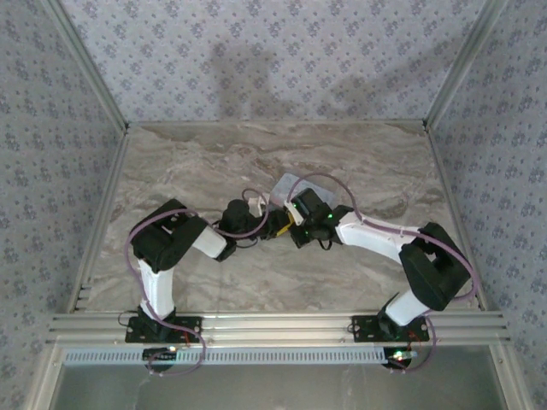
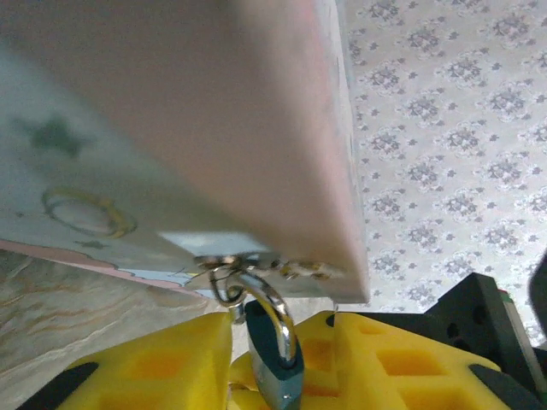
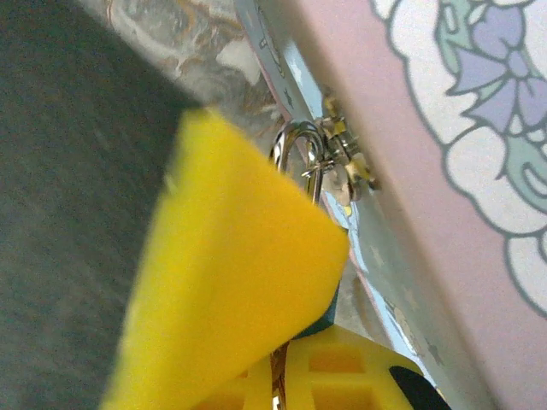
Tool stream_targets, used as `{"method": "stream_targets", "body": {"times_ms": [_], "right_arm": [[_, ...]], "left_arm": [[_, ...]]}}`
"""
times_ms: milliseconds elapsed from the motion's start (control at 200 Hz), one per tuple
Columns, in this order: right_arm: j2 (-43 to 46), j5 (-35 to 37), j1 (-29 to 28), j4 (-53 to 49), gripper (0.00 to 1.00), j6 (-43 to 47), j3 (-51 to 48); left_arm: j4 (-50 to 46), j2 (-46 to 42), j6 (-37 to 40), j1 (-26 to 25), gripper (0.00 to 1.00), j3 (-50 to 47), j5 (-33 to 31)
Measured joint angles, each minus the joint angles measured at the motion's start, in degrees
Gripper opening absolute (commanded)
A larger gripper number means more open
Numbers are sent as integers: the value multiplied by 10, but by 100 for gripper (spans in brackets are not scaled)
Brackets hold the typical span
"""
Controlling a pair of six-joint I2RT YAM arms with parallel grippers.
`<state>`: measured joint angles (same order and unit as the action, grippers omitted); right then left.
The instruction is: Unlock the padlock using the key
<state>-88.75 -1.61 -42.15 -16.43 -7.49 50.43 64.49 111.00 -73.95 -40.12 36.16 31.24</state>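
Mid-table, top view: left claw [image 1: 272,224] and right claw [image 1: 291,229] tip to tip, pale blue cartoon-printed rectangular tin [image 1: 291,186] just beyond them. Left wrist: left claw opening around dark teal padlock [image 2: 273,359], silver shackle [image 2: 275,301] above its fingers [image 2: 171,371], hooked in the tin's hasp [image 2: 224,261]. Right wrist: padlock peeks past right claw's yellow finger [image 3: 239,256]; that claw is clenched.

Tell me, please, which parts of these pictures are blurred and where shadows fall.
Top external: evenly lit and sharp, with soft shadows on the back wall. Left wrist: the tin near the lens is blurred and washed out, while the padlock is clearer. Right wrist: a yellow finger is a blurred mass; the tin's print is sharper.
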Motion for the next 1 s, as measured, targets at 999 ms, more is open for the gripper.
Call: {"method": "stream_targets", "body": {"times_ms": [999], "right_arm": [[-54, -11, -14, -9, 0, 75, 28]], "left_arm": [[-295, -279, 155, 90, 57, -58, -142]]}}
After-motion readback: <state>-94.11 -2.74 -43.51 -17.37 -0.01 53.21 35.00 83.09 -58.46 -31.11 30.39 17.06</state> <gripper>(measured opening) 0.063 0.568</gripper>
